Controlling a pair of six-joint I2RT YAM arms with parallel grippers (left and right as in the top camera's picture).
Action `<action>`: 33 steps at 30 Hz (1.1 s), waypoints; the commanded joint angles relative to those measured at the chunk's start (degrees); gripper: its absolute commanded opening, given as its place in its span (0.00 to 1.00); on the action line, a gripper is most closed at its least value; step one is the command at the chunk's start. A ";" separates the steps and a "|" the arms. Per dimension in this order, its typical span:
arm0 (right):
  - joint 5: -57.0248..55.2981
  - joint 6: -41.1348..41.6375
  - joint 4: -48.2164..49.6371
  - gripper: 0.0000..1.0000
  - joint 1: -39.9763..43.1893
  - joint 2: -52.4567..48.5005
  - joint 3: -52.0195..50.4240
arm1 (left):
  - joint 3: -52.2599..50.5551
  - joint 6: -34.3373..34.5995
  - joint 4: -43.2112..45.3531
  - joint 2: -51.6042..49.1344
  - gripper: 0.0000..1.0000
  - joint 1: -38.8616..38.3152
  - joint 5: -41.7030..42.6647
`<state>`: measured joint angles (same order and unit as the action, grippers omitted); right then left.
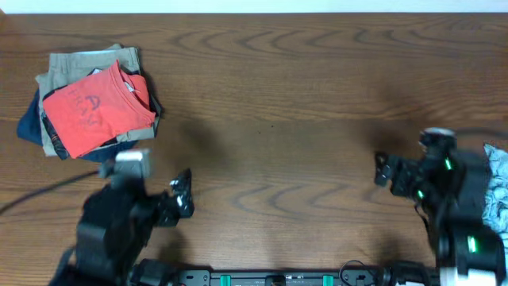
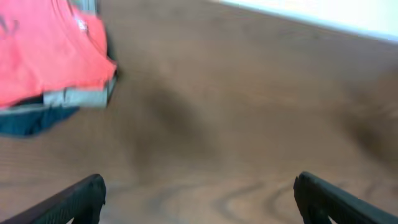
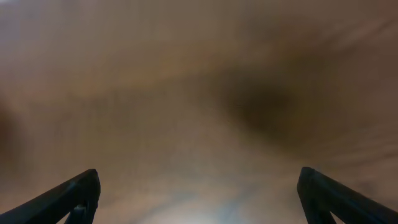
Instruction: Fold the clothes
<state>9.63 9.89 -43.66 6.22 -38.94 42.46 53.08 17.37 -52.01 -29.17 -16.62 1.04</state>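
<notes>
A coral-red short-sleeved T-shirt (image 1: 99, 111) with faint lettering on its chest lies folded on top of a small pile at about ten o'clock on the brown wooden table (image 1: 302, 87). Beneath it a folded khaki garment (image 1: 79, 67) juts out toward twelve o'clock, and a dark blue garment (image 1: 30, 125) peeks out at the pile's nine o'clock edge. The left gripper (image 1: 182, 195) sits at roughly seven o'clock on the table, well apart from the pile, with the shirt toward its eleven o'clock. It is released: in the left wrist view its two dark fingers (image 2: 74, 199) stand spread wide over bare wood, and the red shirt with the khaki and blue layers under it shows in the upper left corner. The right gripper (image 1: 383, 169) is at about four o'clock on the table, pointing toward nine o'clock, and is likewise released; the right wrist view, heavily blurred, shows its fingers (image 3: 68, 196) far apart above the tabletop. A pale blue-and-white patterned cloth (image 1: 496, 183) lies at the table's three o'clock edge, just beside the right arm.
</notes>
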 commanded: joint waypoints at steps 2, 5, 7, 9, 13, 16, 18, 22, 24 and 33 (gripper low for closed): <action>-4.02 2.27 0.17 0.99 0.48 10.91 -1.01 | -1.16 0.33 -0.42 6.32 0.98 -0.17 -0.87; -4.02 2.29 0.15 0.99 0.48 16.17 -1.01 | -1.16 0.33 -1.49 8.72 0.98 -0.17 -0.87; -4.02 2.27 0.13 0.99 0.48 18.38 -1.01 | -1.16 0.31 -1.92 9.09 0.98 -0.17 -0.87; -4.02 2.29 0.13 0.99 0.48 19.58 -1.01 | -1.16 0.31 -1.90 9.07 0.98 -0.17 -0.87; -4.02 2.27 -0.04 0.99 0.48 19.80 -1.01 | -1.16 0.31 -1.92 9.07 0.98 -0.17 -0.87; -4.02 2.29 -1.33 0.99 0.48 19.80 -1.01 | -1.16 0.33 -1.90 9.07 0.98 -0.17 -0.87; -4.02 2.29 -3.32 0.99 0.48 19.80 -1.01 | -1.16 0.31 -1.90 9.07 0.98 -0.17 -0.87; -4.04 2.27 -8.17 0.99 0.48 19.80 -1.01 | -1.16 0.31 -1.92 9.07 0.98 -0.17 -0.87; -4.04 2.27 -11.17 0.99 0.48 19.80 -1.01 | -1.16 0.33 -1.90 9.07 0.98 -0.17 -0.87; -3.61 2.49 -21.77 0.99 0.35 22.36 -1.97 | -1.16 0.31 -1.90 9.07 0.98 -0.17 -0.87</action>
<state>6.11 11.57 -64.73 6.22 -18.39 41.45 52.36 17.61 -53.82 -20.18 -16.62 1.04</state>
